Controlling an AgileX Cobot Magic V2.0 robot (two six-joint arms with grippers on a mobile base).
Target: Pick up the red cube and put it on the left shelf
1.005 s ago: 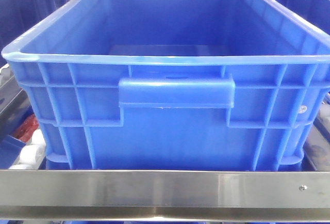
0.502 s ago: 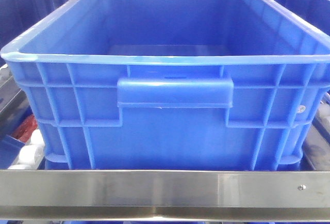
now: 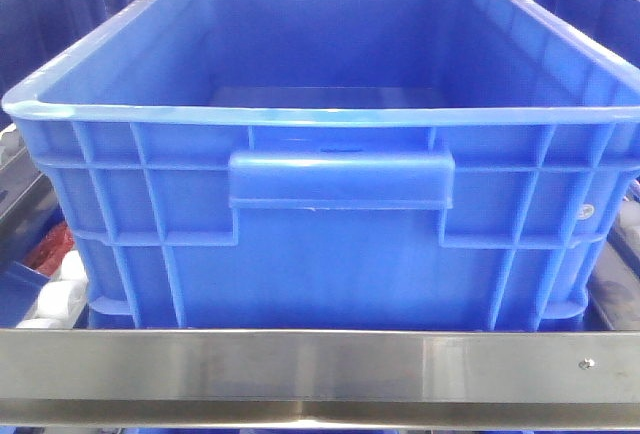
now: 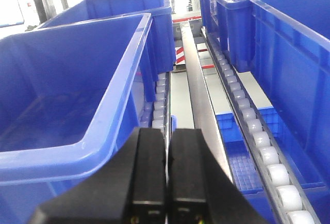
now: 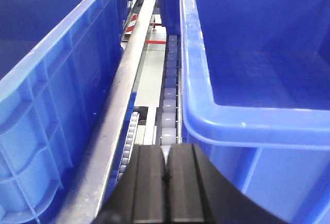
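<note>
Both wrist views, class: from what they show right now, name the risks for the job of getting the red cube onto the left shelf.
1. Both the left gripper and the right gripper look shut with nothing between the fingers, and no red cube shows clearly in any view; the pick may not have happened.
2. Each gripper hangs in a narrow gap beside a blue crate and white rollers; a sideways swing could hit a crate rim.

Warehouse: blue crates, roller racks

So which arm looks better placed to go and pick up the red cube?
Probably the left, though it's a guess. The left gripper and right gripper are both shut and empty. A red patch shows low beside the blue crate's left side; neither wrist view shows it.
</note>
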